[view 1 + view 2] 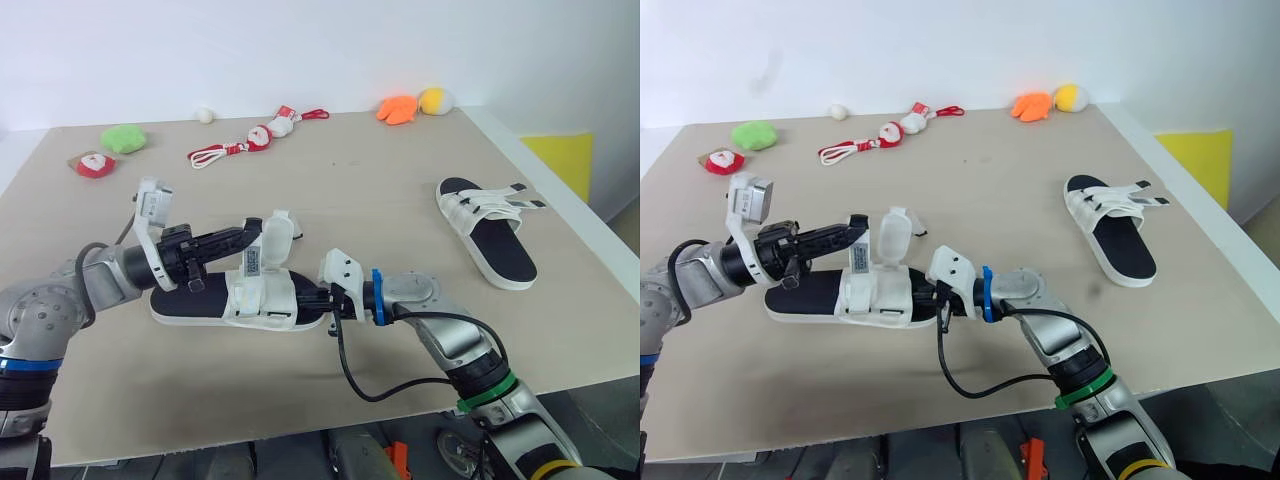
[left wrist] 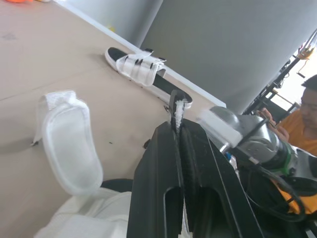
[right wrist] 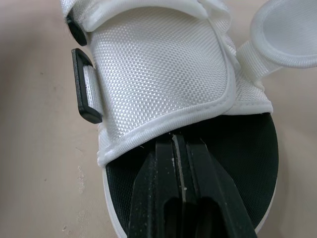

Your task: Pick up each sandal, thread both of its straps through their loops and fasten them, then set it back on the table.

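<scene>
The near sandal [image 1: 215, 305], white upper on a black sole, lies flat on the table [image 1: 350, 190] at front centre. My left gripper [image 1: 254, 238] reaches over it from the left and is shut on a white strap [image 2: 178, 110], whose tip pokes out between the fingers. Beside it a rounded white flap [image 1: 279, 236] stands up loose. My right gripper [image 1: 318, 298] comes from the right and is shut, its tips at the edge of the sandal's upper [image 3: 158, 74]. A black loop [image 3: 84, 87] sits at the upper's side. The second sandal [image 1: 487, 228] lies at the right.
Small toys line the far edge: a green plush [image 1: 124, 137], a red and white one [image 1: 93, 165], a red cord with figures [image 1: 250, 140], an orange piece [image 1: 398, 108] and a yellow one [image 1: 436, 100]. A person [image 2: 304, 134] is off to the right of the table.
</scene>
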Motion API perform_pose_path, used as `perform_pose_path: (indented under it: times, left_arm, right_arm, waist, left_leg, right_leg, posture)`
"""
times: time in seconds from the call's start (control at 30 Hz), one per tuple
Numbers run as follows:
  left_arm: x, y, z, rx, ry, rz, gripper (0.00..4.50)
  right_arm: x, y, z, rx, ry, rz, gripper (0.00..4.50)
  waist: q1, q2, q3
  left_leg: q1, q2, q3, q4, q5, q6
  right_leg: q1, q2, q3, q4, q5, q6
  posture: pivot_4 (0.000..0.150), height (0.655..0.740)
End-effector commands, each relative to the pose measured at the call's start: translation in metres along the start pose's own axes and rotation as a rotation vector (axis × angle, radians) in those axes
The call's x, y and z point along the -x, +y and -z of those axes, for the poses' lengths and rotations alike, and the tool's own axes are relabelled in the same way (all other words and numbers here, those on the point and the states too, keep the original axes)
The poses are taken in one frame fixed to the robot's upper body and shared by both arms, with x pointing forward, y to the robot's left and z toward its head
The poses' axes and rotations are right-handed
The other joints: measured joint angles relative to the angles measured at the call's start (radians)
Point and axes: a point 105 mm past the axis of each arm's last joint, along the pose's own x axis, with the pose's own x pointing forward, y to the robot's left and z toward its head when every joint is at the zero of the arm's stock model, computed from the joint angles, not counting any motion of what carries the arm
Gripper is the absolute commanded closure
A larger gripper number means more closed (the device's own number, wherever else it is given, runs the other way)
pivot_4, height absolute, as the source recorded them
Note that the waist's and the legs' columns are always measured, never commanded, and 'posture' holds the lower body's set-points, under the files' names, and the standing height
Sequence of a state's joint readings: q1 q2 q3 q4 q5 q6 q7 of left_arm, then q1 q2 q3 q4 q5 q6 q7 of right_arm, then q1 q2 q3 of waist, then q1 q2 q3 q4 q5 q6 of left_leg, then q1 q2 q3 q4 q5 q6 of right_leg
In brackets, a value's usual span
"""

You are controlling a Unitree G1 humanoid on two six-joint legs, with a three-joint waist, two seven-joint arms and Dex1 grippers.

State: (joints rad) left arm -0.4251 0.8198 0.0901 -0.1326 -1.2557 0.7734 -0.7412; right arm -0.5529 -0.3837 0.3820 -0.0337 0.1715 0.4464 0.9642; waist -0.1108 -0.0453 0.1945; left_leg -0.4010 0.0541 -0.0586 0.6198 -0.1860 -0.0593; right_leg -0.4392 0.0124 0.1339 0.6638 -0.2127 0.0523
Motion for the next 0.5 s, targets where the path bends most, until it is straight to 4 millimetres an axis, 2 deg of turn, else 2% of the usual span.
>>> perform_pose_path:
  times: [0.03,0.23,0.5]
  left_arm:
    - [0.003,0.004,-0.012,-0.021,-0.04,-0.017,4.46]
    - [0.007,0.03,-0.002,0.01,-0.073,-0.105,4.46]
    - [0.008,0.041,0.01,0.06,-0.085,-0.134,4.46]
  right_arm:
    - [-0.001,0.0,0.016,-0.032,0.056,0.021,4.5]
    - [-0.001,0.001,0.016,-0.036,0.056,0.023,4.5]
    - [-0.001,0.001,0.016,-0.036,0.056,0.024,4.5]
  waist:
    - [0.0,0.0,0.0]
    - [0.0,-0.001,0.0]
    - [0.0,-0.001,-0.001]
  left_leg:
    - [0.0,0.0,0.0,0.0,0.0,0.0]
    - [0.0,0.0,0.0,0.0,0.0,0.0]
    - [0.0,0.0,0.0,0.0,0.0,0.0]
  right_leg:
    - [0.0,0.0,0.0,0.0,0.0,0.0]
    - [0.0,0.0,0.0,0.0,0.0,0.001]
    - [0.0,0.0,0.0,0.0,0.001,0.001]
  posture:
    - [0.15,0.74]
    - [0.15,0.74]
    - [0.15,0.74]
